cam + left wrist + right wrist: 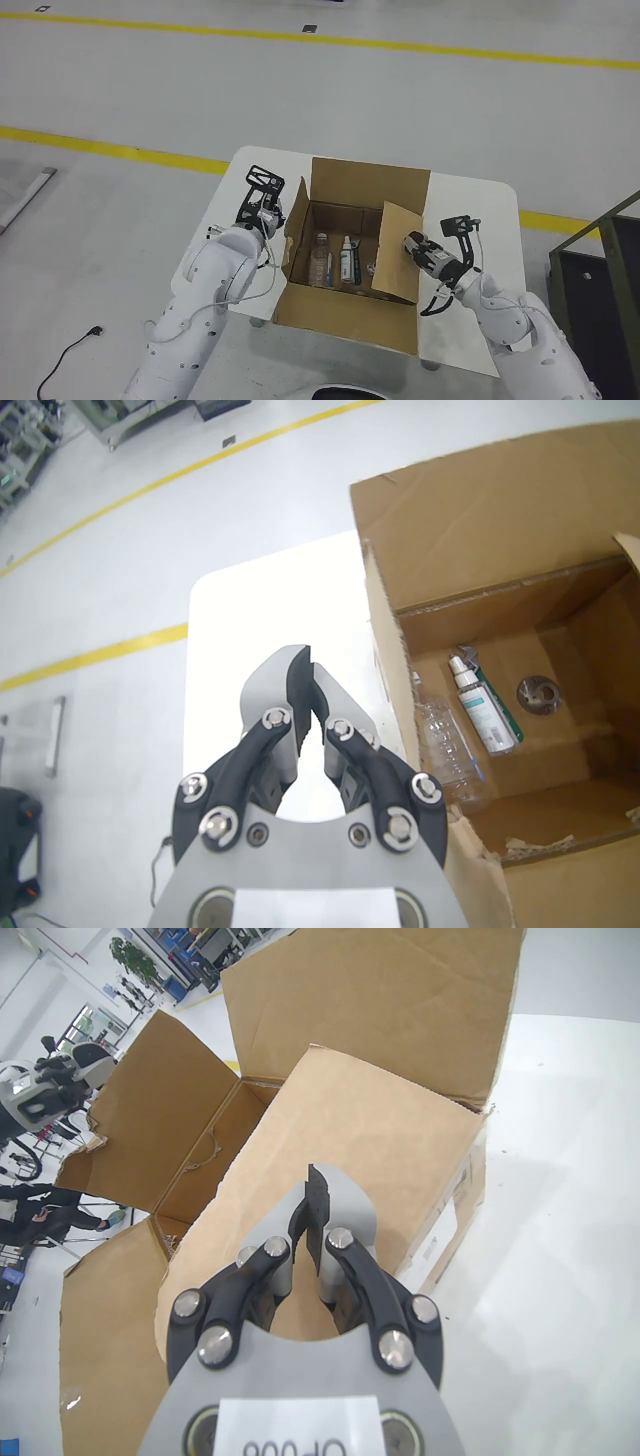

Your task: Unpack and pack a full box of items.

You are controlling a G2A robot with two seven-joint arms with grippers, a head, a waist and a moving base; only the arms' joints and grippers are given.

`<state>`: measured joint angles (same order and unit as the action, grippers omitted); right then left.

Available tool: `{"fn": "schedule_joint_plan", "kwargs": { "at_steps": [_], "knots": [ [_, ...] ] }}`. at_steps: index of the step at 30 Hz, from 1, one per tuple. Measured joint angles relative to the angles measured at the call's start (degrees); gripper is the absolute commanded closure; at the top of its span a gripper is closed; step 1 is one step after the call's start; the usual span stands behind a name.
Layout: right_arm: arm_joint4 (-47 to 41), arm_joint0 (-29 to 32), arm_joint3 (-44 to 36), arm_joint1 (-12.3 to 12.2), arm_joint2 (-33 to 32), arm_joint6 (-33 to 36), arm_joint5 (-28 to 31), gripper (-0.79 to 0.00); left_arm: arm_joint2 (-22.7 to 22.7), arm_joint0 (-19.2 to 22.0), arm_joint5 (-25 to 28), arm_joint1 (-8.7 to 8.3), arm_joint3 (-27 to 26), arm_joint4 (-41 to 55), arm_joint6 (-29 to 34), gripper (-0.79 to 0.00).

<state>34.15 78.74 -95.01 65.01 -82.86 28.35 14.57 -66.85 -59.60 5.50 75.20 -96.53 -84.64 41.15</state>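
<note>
Spread the fingers of the left gripper (306, 665) first, then carry it over the near wall of the box (390, 680) just beside it and come down from above on one item at a time. Judging by the layout, start with the spray bottle (480, 710), lying flat on the floor just past that wall. Grip across its narrow body, not along it, and lift straight up to clear the cardboard. Go gently with the clear plastic bottle (445, 750), closest to the wall and likely to roll or buckle under a hard squeeze. Leave for later the green-handled wrench (507, 712) lying along the far side of the spray bottle, and the round metal disc (538, 696) farther off still. Use the right gripper (316, 1198) to press the inward-leaning flap (360, 1128) back outward and keep the opening free. At present, on the left: pressed together at the tips, pinching nothing, hanging over the white table (280, 600) outside the box. On the right: likewise closed tip to tip and empty, close up against the outer face of that flap, though impossible to tell whether touching it. Beyond the flap, the open interior, and behind it the tall rear flap (375, 1003) standing upright.
</note>
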Motion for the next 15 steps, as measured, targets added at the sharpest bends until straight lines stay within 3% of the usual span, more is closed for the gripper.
{"fn": "schedule_joint_plan", "kwargs": {
  "at_steps": [4, 15],
  "knots": [
    [-2.0, -0.1, 0.0, -0.1, -0.5, 1.0, -0.2, 0.000, 0.2, -1.9, 5.4, -0.60, 0.2, -5.6, -6.3, 0.000],
    [-6.2, -0.7, -0.2, -0.3, -1.4, 4.5, -1.4, 0.000, -0.3, -2.5, 5.5, -0.61, 0.6, -3.4, -7.1, 0.000]
  ]
}}
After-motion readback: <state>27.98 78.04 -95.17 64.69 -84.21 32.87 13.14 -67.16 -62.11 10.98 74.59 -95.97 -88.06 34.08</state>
